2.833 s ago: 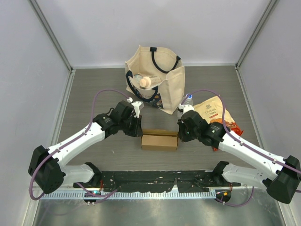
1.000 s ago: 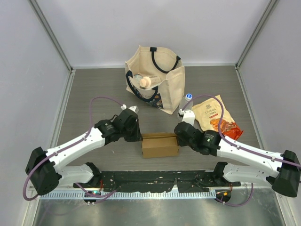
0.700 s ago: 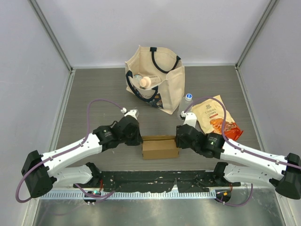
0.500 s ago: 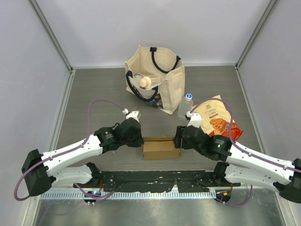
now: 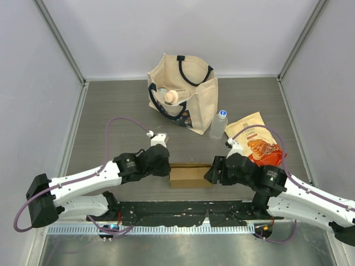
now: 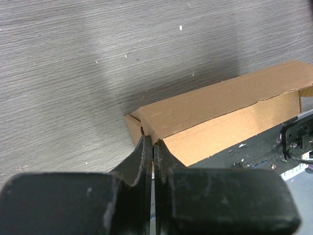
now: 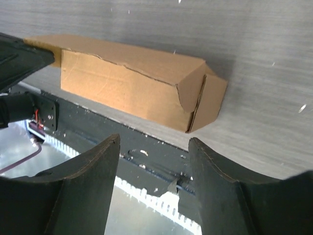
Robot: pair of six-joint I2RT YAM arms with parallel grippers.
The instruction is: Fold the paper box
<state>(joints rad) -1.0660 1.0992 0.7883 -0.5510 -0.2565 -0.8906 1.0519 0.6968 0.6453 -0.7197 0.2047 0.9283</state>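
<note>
Paper box (image 5: 191, 176), L claw (image 6: 152, 143) pinching left end, R claw (image 7: 154, 143) spread by right end

snack pouch (image 5: 256, 141) print, possibly "CASSAVA", blurred

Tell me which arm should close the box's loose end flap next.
Right. The right gripper is open and free, facing the end of the box where the flap stands ajar. The left gripper is shut on the box's opposite corner, steadying it.
</note>
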